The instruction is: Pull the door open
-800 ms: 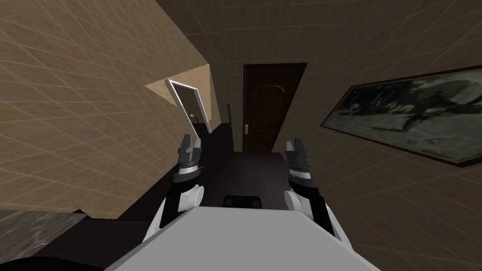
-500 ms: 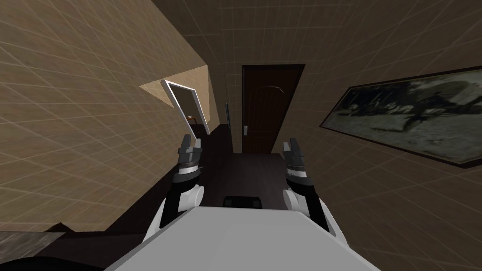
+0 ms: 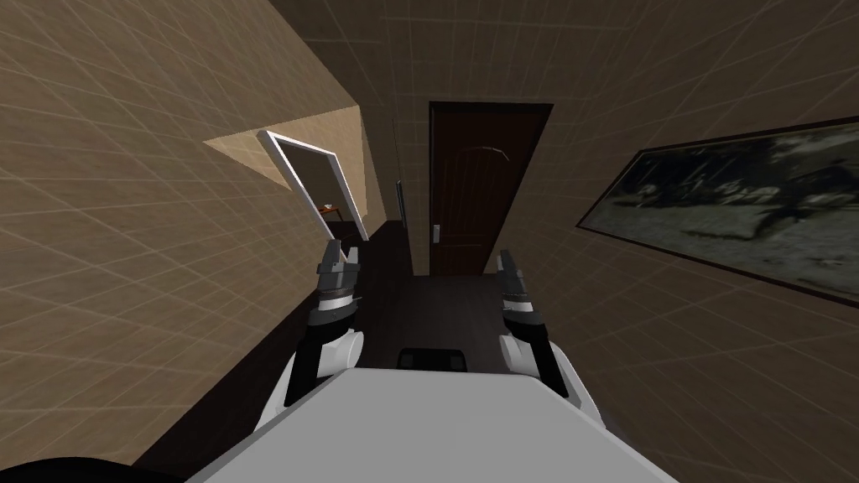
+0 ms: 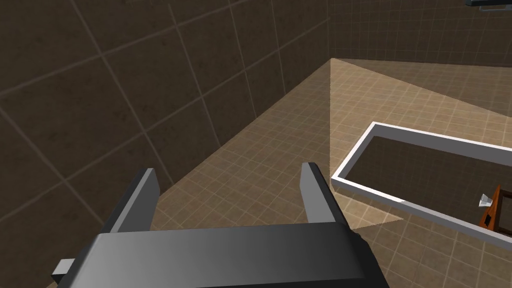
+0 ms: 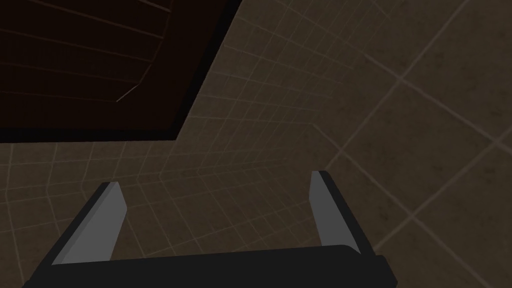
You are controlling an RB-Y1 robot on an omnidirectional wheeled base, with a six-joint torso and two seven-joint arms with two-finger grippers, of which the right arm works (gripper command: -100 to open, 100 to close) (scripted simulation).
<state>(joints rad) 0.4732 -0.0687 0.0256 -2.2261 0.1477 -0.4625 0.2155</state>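
A dark brown door [image 3: 474, 180] stands shut at the far end of a narrow tiled corridor, with a small pale handle [image 3: 436, 232] on its left side. Its upper corner [image 5: 100, 65] also shows in the right wrist view, far beyond the fingers. My left gripper [image 3: 343, 254] and right gripper [image 3: 505, 260] are held up in front of me, both well short of the door. Each is open with nothing between its fingers; the left gripper [image 4: 230, 195] points at the tiled wall, the right gripper [image 5: 215, 210] at the wall beside the door's frame.
A white-framed opening [image 3: 314, 184] is in the left wall, with a small orange piece of furniture [image 3: 329, 210] beyond it. A large dark picture [image 3: 738, 210] hangs on the right wall. Both walls stand close; the dark floor [image 3: 445, 306] runs on to the door.
I have moved forward along the corridor; the door looks slightly larger and the left opening nearer. My right gripper has turned a little inward. The door has not moved.
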